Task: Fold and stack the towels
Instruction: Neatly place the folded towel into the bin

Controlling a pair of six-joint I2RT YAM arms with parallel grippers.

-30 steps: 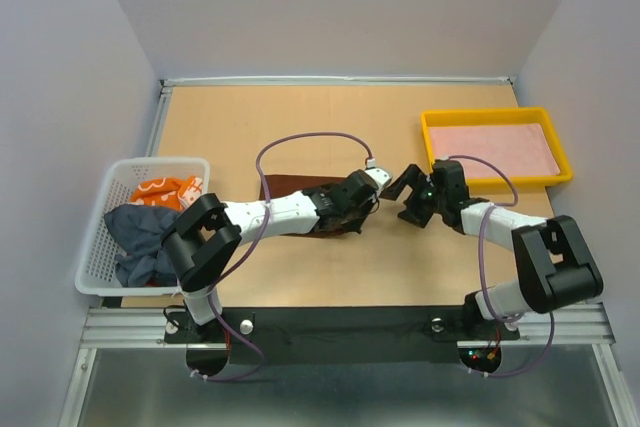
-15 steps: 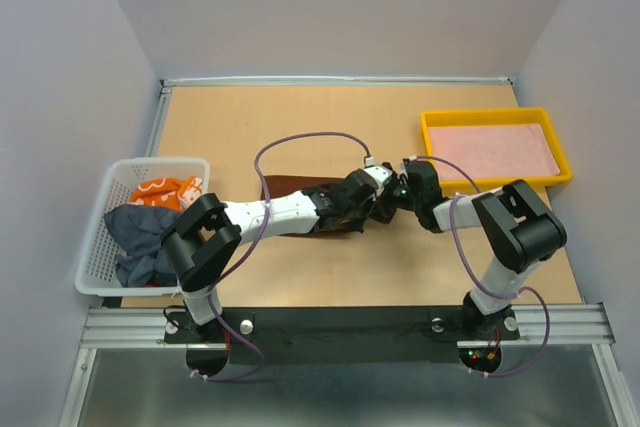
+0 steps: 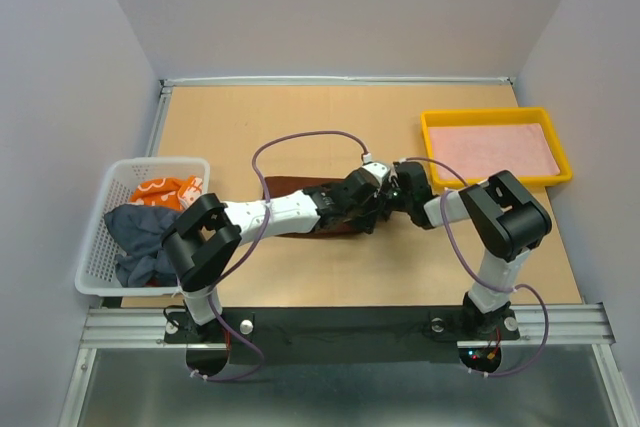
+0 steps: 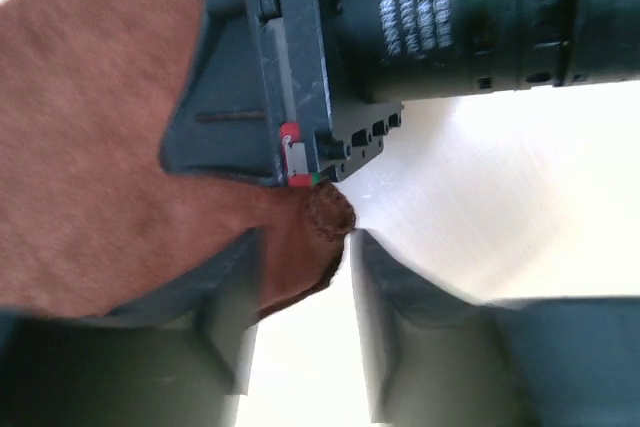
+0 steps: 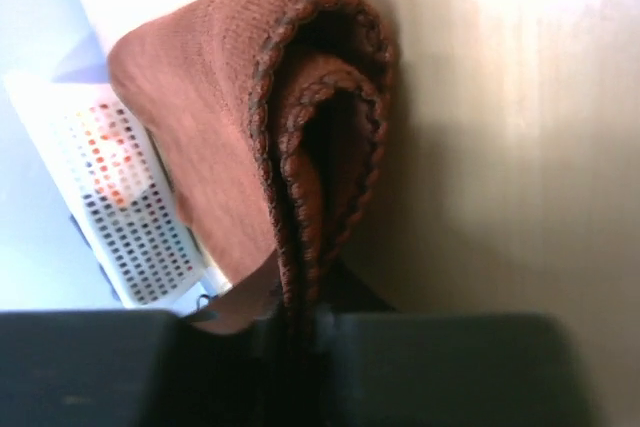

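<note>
Well, the wooden table (image 3: pixel 300 117) carries everything, and I'll place the rest from the reddish-brown towel (image 3: pixel 290 187) lying near its middle. Well off to that towel's left sits the white mesh basket (image 3: pixel 105 257). The dark navy towel (image 3: pixel 140 232) is draped over the basket's near side and the orange towel (image 3: pixel 165 190) is bunched behind it. Off to the reddish-brown towel's right and further back is the yellow tray (image 3: pixel 437 147), with a pink cloth (image 3: pixel 495 150) lying flat inside.

Both my arms reach in to the reddish-brown towel's right end, where my claws meet almost nose to nose. My right claw (image 5: pixel 300 325) is clamped on that towel's doubled-over hem, which loops up from between the fingers. My left claw (image 4: pixel 308 239) stands parted. A corner of the same towel pokes into the gap between its two fingers, nearer the left one, and neither seems to press on it. The right claw's black body sits just above that corner.
</note>
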